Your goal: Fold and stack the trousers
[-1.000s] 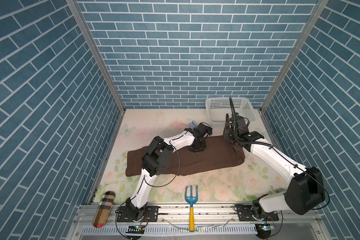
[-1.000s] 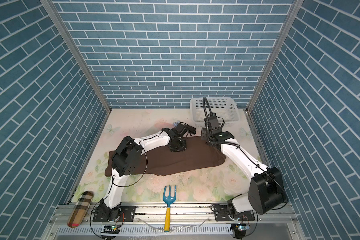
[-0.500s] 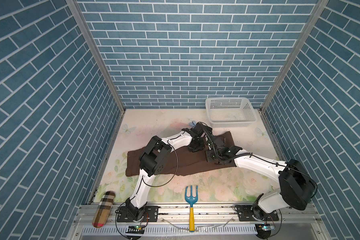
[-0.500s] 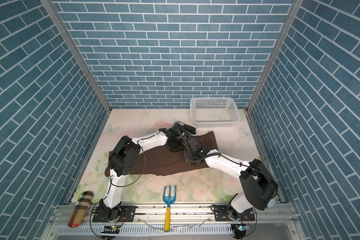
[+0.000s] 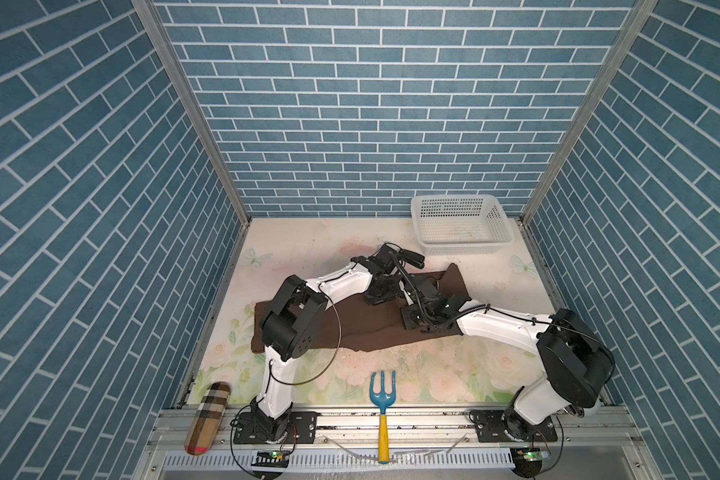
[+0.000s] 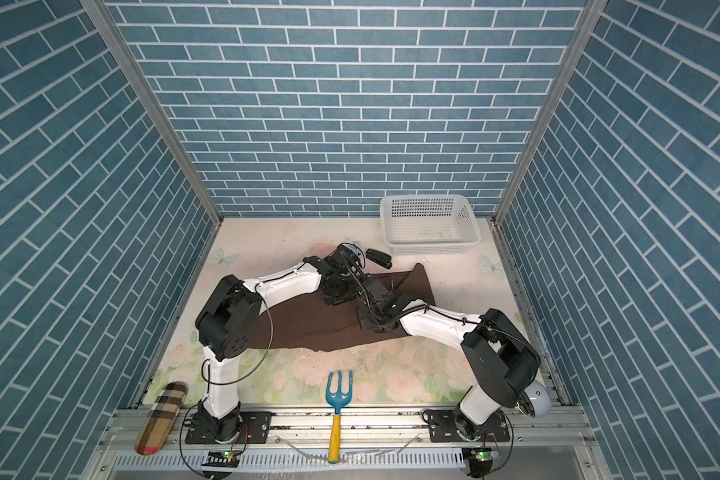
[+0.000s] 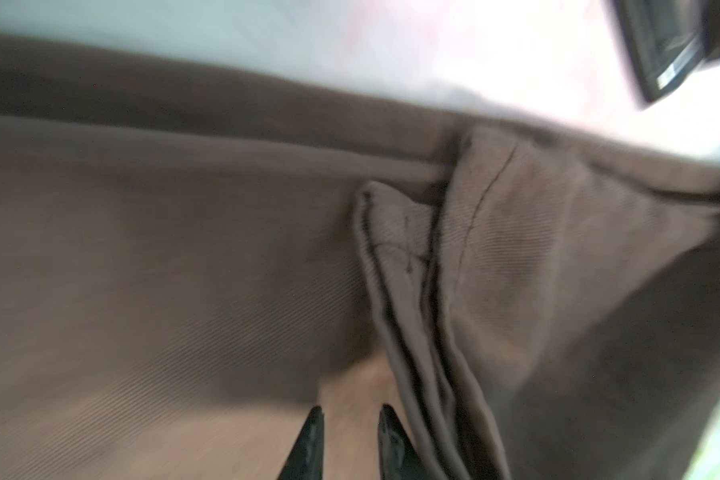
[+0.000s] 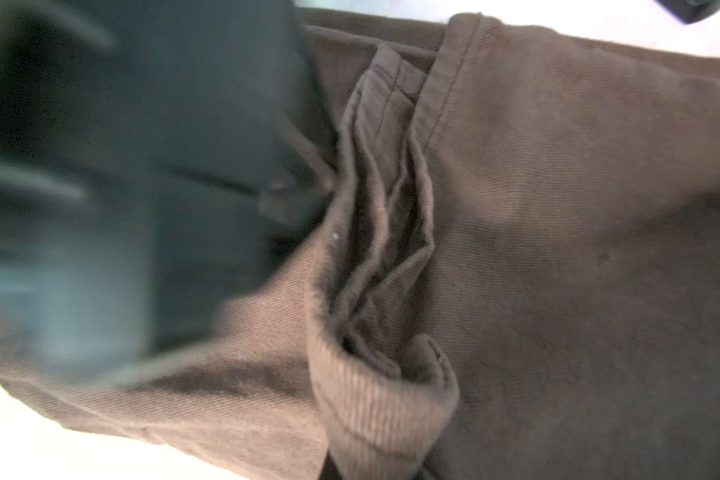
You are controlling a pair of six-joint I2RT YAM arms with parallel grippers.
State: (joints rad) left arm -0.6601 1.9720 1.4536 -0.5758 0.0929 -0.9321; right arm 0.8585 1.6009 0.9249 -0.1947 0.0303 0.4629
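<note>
The dark brown trousers (image 5: 350, 328) (image 6: 304, 324) lie lengthwise across the middle of the table, their right end doubled back over the middle. My right gripper (image 5: 414, 322) (image 6: 371, 322) is low on that doubled part. In the right wrist view it (image 8: 375, 471) is shut on a thick rolled hem of the trousers (image 8: 558, 208), which hides most of the jaws. My left gripper (image 5: 381, 296) (image 6: 336, 296) stands just behind it on the cloth. In the left wrist view its fingertips (image 7: 314, 422) are a narrow gap apart over flat trouser cloth (image 7: 163, 270), with nothing pinched.
A white basket (image 5: 460, 249) (image 6: 429, 249) stands at the back right. A small black object (image 6: 378, 257) lies behind the trousers. A blue hand fork (image 5: 382, 390) (image 6: 338, 392) lies at the front edge. A plaid pouch (image 5: 206, 417) (image 6: 161, 415) sits at the front left.
My right gripper has come from the back right by the basket to the left and down, bringing the trousers' right end over the middle. The left gripper has moved a little to the left.
</note>
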